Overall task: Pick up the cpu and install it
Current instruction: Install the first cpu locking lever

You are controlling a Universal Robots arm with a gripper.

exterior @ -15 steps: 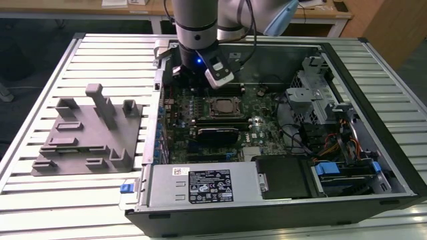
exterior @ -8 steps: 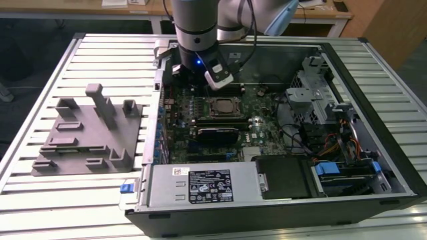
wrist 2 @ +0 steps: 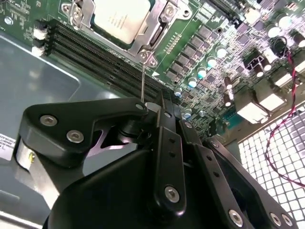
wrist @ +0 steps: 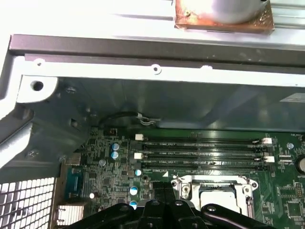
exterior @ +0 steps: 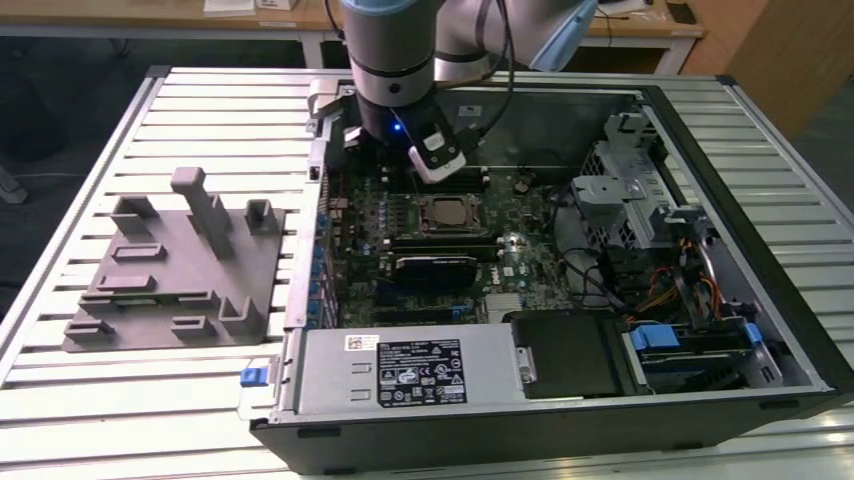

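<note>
Slatted metal table (exterior: 747,130), silvery square cpu (wrist 2: 119,19) socketed.

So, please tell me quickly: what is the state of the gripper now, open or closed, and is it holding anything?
Gripper: closed, holding nothing; it hangs above the motherboard near the cpu, which sits in its socket.

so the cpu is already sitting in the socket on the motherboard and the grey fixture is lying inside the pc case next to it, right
Not quite. The cpu does sit in the socket on the motherboard, with the gripper above the board. But the grey fixture is not inside the pc case: the exterior view shows it on the slatted table, outside the case on the exterior view's left.
</note>
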